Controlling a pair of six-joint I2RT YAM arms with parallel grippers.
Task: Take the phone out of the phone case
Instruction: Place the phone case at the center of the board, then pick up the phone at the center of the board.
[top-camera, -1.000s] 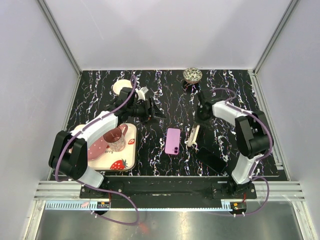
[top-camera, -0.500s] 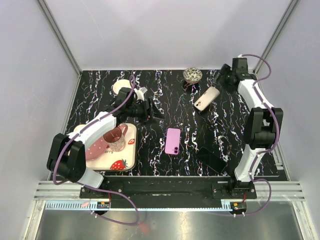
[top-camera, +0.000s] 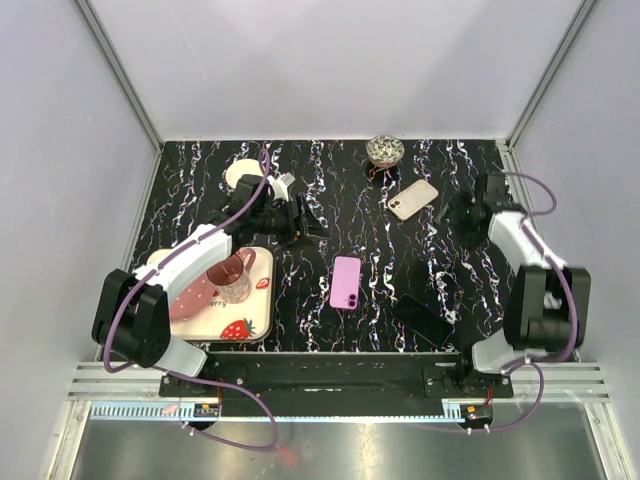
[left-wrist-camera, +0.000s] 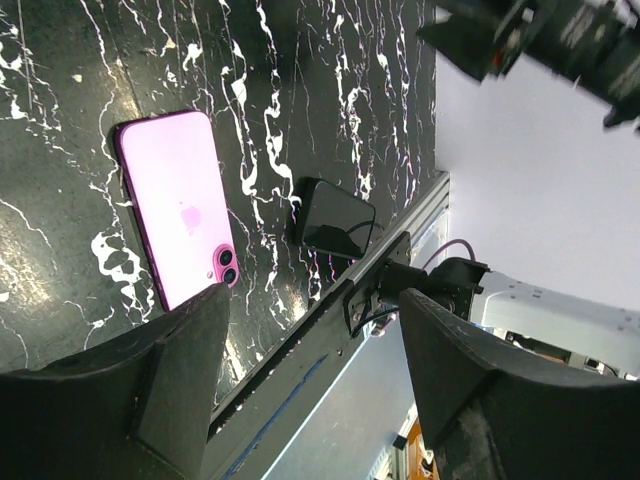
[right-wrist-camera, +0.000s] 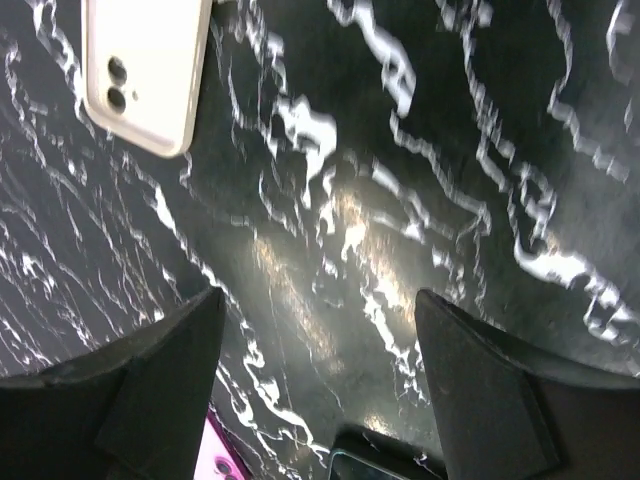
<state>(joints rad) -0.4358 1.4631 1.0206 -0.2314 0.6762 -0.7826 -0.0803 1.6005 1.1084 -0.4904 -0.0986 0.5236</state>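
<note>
On the black, white-veined table (top-camera: 345, 180), a strawberry-printed tray (top-camera: 258, 312) is seen at the near left, and a glass mug (top-camera: 230, 280) is set upright on it. Behind the tray, near the far edge, a small white disc (top-camera: 240, 173) is laid flat. The left gripper (top-camera: 310, 225) is held above the table between the disc and the tray and is pointed toward the middle; in the left wrist view its jaws are seen spread, with nothing between them. A pink phone (top-camera: 346, 282) is laid back up at the centre of the table, its two camera lenses turned toward the near edge. At the far edge, a little right of centre, a small patterned bowl (top-camera: 385, 150) is placed. Just in front of it and slightly to the right, the cream-coloured phone case (top-camera: 413, 199) is laid flat and at a slant; two dark camera circles are shown in its back, and whether a phone is inside cannot be told. A black phone (top-camera: 422, 318) is laid flat near the front edge, right of the pink one. The right gripper (top-camera: 450, 213) is held just right of the case, apart from it, with its jaws spread and empty.
</note>
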